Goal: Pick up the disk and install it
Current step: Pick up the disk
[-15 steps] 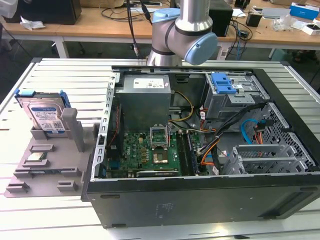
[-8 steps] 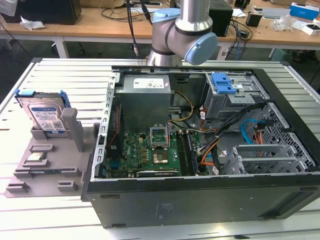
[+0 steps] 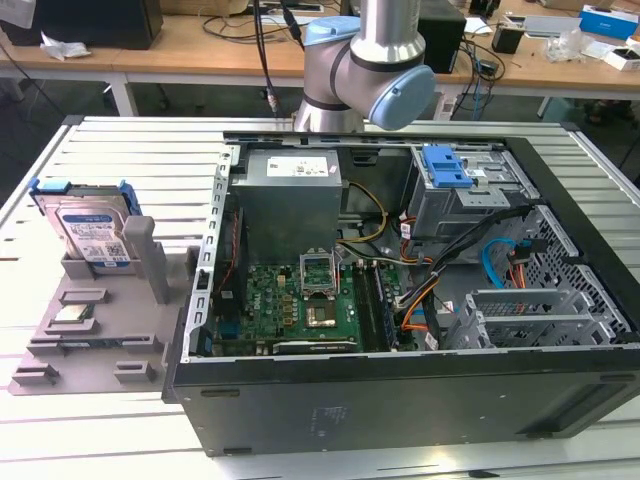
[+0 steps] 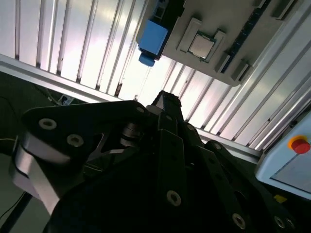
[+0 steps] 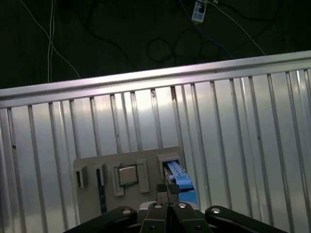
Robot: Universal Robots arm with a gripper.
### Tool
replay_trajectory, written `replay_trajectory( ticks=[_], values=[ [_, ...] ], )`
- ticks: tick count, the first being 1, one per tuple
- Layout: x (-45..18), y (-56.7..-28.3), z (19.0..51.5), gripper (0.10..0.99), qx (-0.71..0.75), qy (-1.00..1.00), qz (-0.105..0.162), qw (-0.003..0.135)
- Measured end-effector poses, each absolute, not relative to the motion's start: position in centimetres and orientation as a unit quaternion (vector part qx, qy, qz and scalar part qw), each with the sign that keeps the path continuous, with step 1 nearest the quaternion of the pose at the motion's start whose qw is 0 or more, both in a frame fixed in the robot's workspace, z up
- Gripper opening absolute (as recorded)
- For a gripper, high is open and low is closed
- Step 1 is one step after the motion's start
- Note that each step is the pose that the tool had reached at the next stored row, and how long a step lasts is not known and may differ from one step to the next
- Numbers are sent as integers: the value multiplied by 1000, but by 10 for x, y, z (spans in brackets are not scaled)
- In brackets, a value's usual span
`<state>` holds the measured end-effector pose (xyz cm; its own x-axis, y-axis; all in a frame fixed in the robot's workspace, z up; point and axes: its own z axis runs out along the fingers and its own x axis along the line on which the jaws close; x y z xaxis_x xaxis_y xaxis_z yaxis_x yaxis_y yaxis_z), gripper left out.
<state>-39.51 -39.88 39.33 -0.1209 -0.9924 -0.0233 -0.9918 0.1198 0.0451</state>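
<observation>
Silver flat disk (image 3: 92,232), blue-railed, grey plastic holder (image 3: 95,342)

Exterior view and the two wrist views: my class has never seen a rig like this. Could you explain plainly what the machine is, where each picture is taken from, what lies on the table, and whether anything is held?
The machine is one robot arm with a gripper at its end. The exterior view comes from a camera standing off the arm. Both wrist views come from cameras riding on the arm, looking past the gripper at the table below. On the slatted metal table sits an open computer case. Beside it, to the exterior view's left, is a grey holder. The disk, silver with blue rails, stands upright in that holder, and a small square processor chip lies flat in it. The gripper is shut, holds nothing, and hangs above the table near the holder.
</observation>
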Motion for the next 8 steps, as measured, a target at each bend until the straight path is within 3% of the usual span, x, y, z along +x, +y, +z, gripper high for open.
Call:
replay_trajectory(
  ticks=[8],
  values=[
    [-395, -399, 393, 106, 687, -726, -24, 7]
  ],
)
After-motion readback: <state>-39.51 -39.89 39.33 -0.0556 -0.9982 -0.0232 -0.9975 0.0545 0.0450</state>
